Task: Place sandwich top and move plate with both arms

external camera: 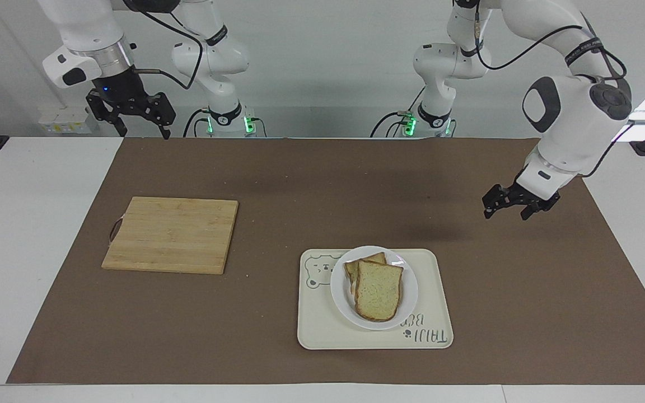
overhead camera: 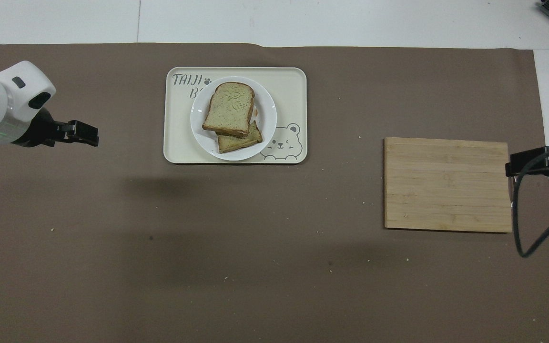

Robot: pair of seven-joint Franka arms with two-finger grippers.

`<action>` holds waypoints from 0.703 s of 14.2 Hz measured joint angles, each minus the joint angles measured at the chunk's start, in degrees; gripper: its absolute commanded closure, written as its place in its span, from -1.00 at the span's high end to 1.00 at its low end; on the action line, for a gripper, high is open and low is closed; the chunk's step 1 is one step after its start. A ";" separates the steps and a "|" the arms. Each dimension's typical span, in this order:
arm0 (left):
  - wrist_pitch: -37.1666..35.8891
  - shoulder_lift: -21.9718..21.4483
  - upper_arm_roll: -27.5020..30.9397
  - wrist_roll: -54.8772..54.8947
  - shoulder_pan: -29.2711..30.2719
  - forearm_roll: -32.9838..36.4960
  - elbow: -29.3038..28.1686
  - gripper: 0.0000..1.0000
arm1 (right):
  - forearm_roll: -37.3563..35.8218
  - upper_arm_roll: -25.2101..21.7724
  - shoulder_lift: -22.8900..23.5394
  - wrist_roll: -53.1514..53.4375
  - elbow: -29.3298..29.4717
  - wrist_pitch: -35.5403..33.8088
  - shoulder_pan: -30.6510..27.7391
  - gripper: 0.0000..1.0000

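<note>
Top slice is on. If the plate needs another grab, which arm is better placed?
Left, probably. The left hand hangs open over the mat at the plate's end of the table. The right hand, also open, waits up by its base, past the cutting board. The sandwich top lies on the plate.

A robotics lab, not a kitchen: two white robot arms (external camera: 563, 106) are bolted at the edge of a long white table (external camera: 26, 224) covered by a brown paper mat (external camera: 300, 184). Bare white wall, loose black cables and green status lights (glowing at the arm bases) surround the setup.
</note>
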 measured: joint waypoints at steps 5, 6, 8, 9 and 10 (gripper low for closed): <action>-10.34 -7.84 0.10 0.00 0.02 1.03 2.42 1.00 | 0.00 0.00 0.00 0.00 0.00 0.00 0.00 1.00; -11.64 -9.31 0.10 0.07 0.02 1.58 2.43 1.00 | 0.00 0.00 0.00 0.00 0.00 0.00 0.00 1.00; -14.21 -11.22 -0.01 0.75 0.02 3.84 2.99 1.00 | 0.00 -0.01 0.00 0.00 0.00 0.00 0.00 1.00; -15.64 -11.37 -0.11 0.84 0.02 4.39 4.17 1.00 | 0.00 -0.05 0.00 0.00 0.01 0.00 -0.04 1.00; -16.71 -11.25 -0.21 0.85 0.02 4.54 5.35 1.00 | 0.00 -0.08 0.00 0.00 0.02 0.02 -0.15 1.00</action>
